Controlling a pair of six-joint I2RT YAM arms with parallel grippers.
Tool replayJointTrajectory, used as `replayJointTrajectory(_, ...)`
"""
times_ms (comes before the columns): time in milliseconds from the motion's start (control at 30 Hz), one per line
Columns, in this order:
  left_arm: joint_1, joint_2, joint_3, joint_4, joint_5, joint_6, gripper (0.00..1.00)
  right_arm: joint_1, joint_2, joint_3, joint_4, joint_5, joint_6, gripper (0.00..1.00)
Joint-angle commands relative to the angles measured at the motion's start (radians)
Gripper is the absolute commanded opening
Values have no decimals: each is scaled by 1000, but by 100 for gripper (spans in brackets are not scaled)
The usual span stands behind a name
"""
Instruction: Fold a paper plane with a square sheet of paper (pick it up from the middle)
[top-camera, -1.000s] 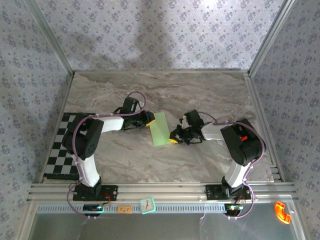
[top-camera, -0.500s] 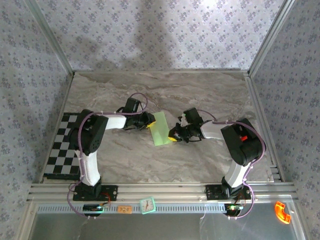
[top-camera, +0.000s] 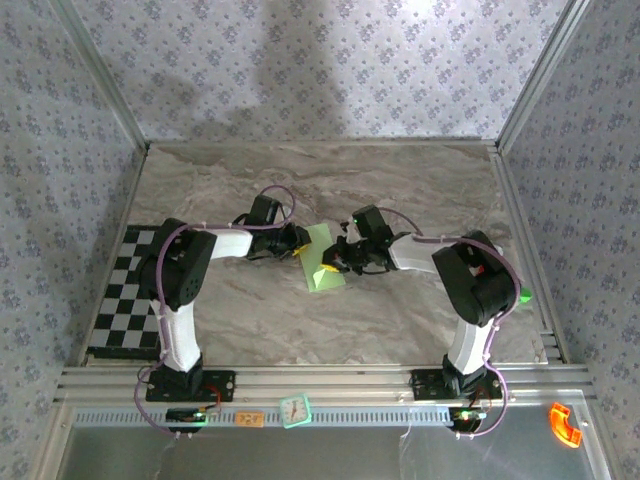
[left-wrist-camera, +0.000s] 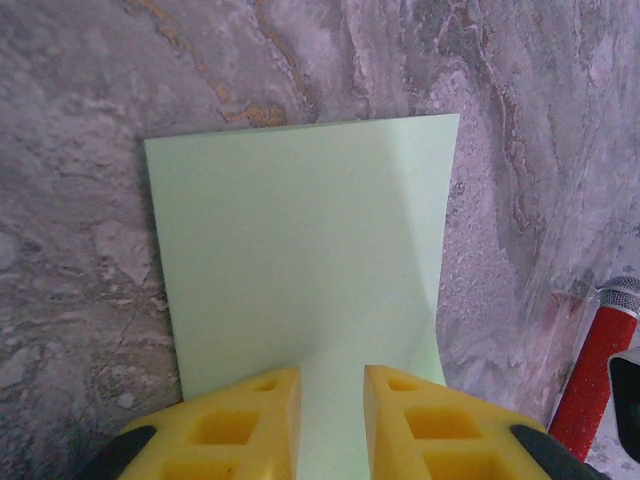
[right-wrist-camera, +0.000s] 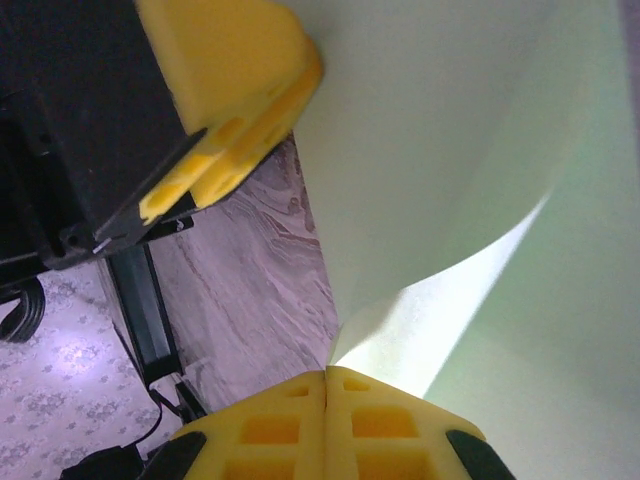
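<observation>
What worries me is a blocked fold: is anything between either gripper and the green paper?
Nothing visible: the left gripper sits at one edge of the green paper; the right gripper pinches its lifted side.

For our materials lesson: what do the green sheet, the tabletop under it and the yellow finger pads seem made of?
The green sheet: thin matte paper; one edge curls up without glare. The tabletop: grey veined marble look; stone or printed laminate, unclear. The yellow finger pads: matte moulded plastic or rubber, probably, with square recesses.
</observation>
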Motion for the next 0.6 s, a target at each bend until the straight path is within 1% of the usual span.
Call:
replayJointTrajectory(0, -8, 26, 6, -33, 6, 28, 24, 21, 43, 45, 9, 14, 18, 0)
replayJointTrajectory(333, -9, 25, -3, -38, 0, 27, 21, 34, 95, 70, 15, 74, 30, 0)
replayJointTrajectory(567, -9, 26, -1, -44, -2, 24, 21, 34, 123, 78, 55, 64, 47, 0)
